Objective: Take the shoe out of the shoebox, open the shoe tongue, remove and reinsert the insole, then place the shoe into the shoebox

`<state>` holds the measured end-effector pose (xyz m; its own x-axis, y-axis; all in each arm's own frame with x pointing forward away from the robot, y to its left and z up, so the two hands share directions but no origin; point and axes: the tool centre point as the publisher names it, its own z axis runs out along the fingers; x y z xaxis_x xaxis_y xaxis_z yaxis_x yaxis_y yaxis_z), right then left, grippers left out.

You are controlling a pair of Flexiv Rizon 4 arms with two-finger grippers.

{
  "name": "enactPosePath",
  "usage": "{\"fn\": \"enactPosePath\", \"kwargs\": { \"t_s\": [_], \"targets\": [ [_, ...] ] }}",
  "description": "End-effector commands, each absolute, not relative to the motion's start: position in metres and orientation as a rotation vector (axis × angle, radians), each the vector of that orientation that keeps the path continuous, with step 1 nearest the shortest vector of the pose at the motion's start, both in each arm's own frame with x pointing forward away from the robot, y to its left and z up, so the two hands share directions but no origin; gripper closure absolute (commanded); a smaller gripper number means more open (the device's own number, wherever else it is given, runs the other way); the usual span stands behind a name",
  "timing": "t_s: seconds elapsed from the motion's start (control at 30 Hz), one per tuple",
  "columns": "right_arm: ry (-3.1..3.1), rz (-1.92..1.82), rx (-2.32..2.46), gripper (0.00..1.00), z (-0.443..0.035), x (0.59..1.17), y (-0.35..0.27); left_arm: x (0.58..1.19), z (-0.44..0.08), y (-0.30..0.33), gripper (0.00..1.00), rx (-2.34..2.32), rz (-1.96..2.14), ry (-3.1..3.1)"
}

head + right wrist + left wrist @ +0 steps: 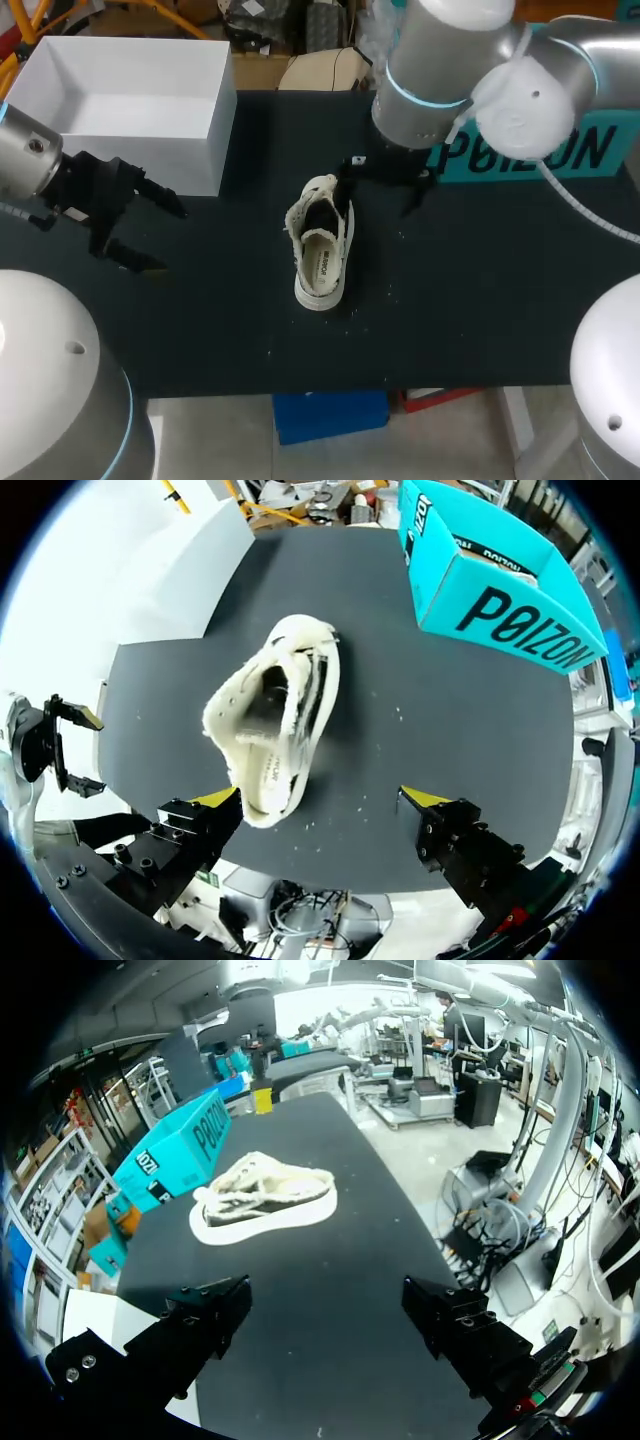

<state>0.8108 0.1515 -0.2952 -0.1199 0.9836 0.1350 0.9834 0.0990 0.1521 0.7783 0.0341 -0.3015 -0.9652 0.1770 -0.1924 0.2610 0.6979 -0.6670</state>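
Note:
A cream low-top shoe point(322, 245) lies on the black table, its opening facing up and its laces loose. The insole point(322, 264) shows inside at the heel. The white shoebox point(130, 100) stands open and empty at the back left. My right gripper point(385, 182) hangs open just behind and to the right of the shoe; in the right wrist view the shoe point(275, 715) lies ahead of the gripper point(320, 800), nearer one finger and touching neither. My left gripper point(148, 232) is open to the shoe's left with nothing in it. From the left wrist the shoe point(265, 1200) is well ahead of the gripper point(325, 1315).
A teal box point(540, 150) lies at the back right of the table, also seen as the teal box point(500, 590) beyond the shoe. Small white crumbs dot the mat around the shoe. Bare mat lies in front of the shoe and to either side of it.

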Motion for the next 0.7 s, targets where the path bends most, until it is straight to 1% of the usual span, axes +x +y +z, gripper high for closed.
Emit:
{"fn": "enactPosePath", "kwargs": {
  "t_s": [0.03, 0.3, 0.4, 0.7],
  "targets": [
    [2.268, 0.226, 2.041, 0.0, -0.308, 0.818, 0.162, 0.777, -0.302, 0.033, 0.0, 0.359, -1.116, 2.79],
    [2.242, 0.198, 2.023, 0.0, -0.316, 0.823, 0.17, 0.777, -0.302, 0.033, 0.0, 0.359, -1.116, 2.79],
    [2.287, 0.247, 2.034, 0.0, -0.32, 0.826, 0.174, 0.777, -0.302, 0.033, 0.0, 0.359, -1.116, 2.79],
    [2.282, 0.261, 2.027, 0.0, -0.319, 0.826, 0.175, 0.777, -0.302, 0.033, 0.0, 0.359, -1.116, 2.79]
  ]
}}
